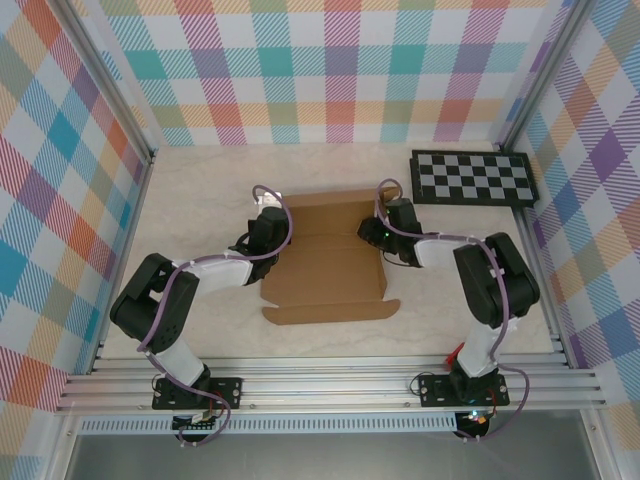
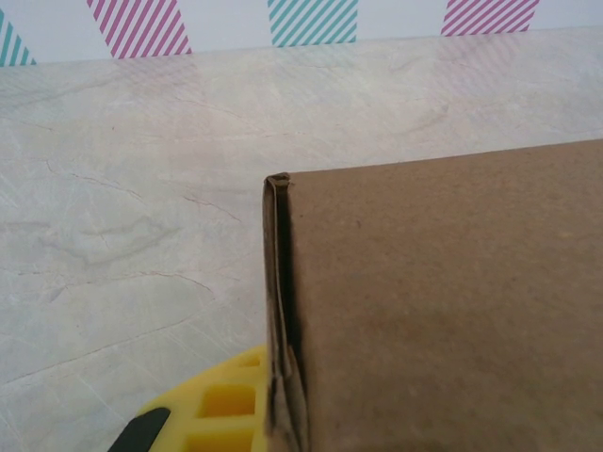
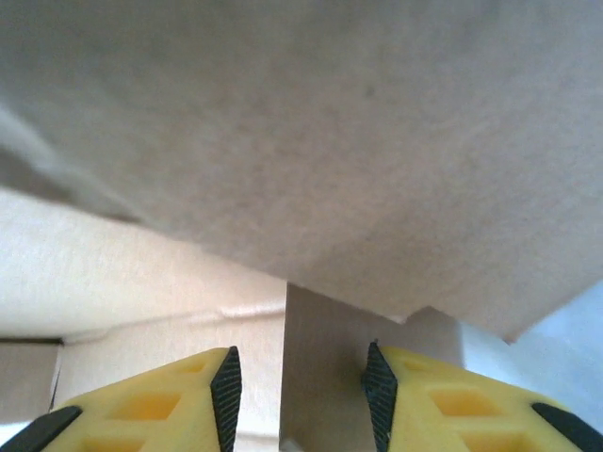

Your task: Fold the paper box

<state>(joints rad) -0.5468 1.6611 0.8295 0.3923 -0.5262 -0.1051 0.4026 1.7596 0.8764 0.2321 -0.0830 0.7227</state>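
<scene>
Far right: I saw a checkerboard panel [image 1: 474, 178] lying flat on the tabletop [image 1: 200, 190].
Surround: plaid walls [image 1: 320, 60] enclosed it.

A robotics lab test cell is indicated: a pale marbled surface [image 1: 200, 180] is boxed in by plaid-printed walls [image 1: 340, 70] on an aluminium frame [image 1: 330, 385]. A left arm [image 1: 215, 270] and a right arm [image 1: 495, 275] are bolted to the near rail, and a checkerboard panel [image 1: 475, 178] is laid in the far right corner.

Matt cardboard paper box [image 1: 325, 265], smooth marbled tabletop [image 1: 200, 190], yellow plastic right end effector [image 3: 301, 377]
</scene>
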